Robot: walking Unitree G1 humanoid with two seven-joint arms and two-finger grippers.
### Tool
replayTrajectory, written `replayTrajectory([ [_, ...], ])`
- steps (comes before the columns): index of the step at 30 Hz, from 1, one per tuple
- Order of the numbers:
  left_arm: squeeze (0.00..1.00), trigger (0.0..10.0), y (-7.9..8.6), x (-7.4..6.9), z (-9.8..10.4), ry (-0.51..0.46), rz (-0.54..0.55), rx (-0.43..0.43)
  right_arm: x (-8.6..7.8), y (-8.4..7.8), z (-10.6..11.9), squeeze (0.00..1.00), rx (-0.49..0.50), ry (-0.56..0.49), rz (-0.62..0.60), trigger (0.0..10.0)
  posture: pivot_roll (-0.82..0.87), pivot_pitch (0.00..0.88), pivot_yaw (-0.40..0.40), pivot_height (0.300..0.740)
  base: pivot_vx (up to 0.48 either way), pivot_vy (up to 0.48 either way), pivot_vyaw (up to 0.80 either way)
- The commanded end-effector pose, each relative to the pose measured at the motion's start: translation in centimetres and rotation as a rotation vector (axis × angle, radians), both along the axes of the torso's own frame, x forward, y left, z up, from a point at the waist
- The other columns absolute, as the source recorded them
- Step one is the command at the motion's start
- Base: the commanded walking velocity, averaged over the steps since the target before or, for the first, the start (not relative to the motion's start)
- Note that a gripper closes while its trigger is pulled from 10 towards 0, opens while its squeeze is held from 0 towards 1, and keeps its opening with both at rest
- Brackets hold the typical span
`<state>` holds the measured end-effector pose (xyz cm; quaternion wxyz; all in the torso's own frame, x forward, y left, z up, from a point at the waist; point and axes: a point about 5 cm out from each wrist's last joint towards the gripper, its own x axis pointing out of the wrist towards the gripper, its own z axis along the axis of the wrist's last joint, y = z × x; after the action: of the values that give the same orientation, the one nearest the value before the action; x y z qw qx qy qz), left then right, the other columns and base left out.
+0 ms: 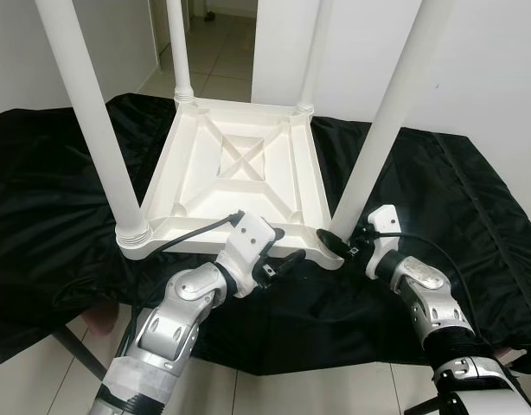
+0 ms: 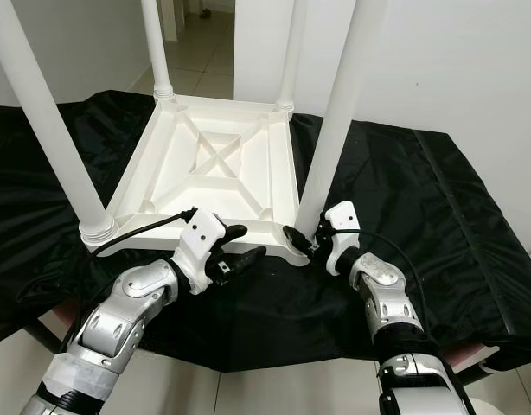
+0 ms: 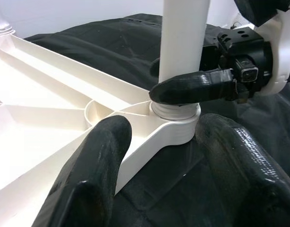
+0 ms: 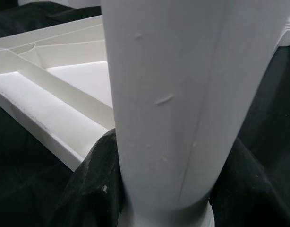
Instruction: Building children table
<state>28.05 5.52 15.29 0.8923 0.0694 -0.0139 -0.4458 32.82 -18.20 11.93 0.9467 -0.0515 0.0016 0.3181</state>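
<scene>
Reaching in from the lower left of the head view, the left gripper (image 1: pixel 287 261) has its black fingers spread apart and holds nothing; they point toward the near right corner of the white plastic tabletop (image 1: pixel 235 169). In the left wrist view both fingers are short of the corner's edge. From the lower right, the right gripper (image 1: pixel 339 245) pinches the white round leg (image 1: pixel 382 121) at its base, where this leg stands in the corner socket; in the left wrist view one of its fingertips (image 3: pixel 192 87) presses on the leg just above the socket. The tabletop lies upside down in the centre of the frame on a black cloth (image 1: pixel 49 190), its ribbed underside facing up. Three other white legs (image 1: pixel 84 112) stand upright in the other corners. Beyond the cloth, at the top, a pale tiled floor (image 1: pixel 218 52) continues between white walls.
</scene>
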Motion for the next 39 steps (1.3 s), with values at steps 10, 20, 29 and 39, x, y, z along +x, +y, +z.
replayTrajectory([
  [10,0.00,10.0,0.1,0.3,0.2,-0.007,0.050,-0.004,-1.1,1.1,-1.1,0.00,0.047,0.037,-0.061,10.0,0.11,0.000,-0.058,0.740,0.000,0.000,0.00],
  [20,0.00,10.0,-0.4,0.3,0.2,-0.007,0.037,-0.006,-1.8,3.5,-1.4,0.00,0.116,0.042,-0.376,10.0,0.09,0.000,-0.049,0.740,0.000,0.000,0.00],
  [29,0.00,10.0,-0.3,0.5,0.2,-0.006,0.041,-0.006,-2.9,5.1,-1.9,0.00,0.211,0.053,-0.723,10.0,0.08,0.000,-0.042,0.740,0.000,0.000,0.00],
  [39,0.00,10.0,0.3,1.2,0.4,-0.012,0.063,0.000,-3.2,7.3,-1.4,0.00,0.243,0.075,-0.607,10.0,0.07,0.000,-0.038,0.740,0.000,0.000,0.00],
])
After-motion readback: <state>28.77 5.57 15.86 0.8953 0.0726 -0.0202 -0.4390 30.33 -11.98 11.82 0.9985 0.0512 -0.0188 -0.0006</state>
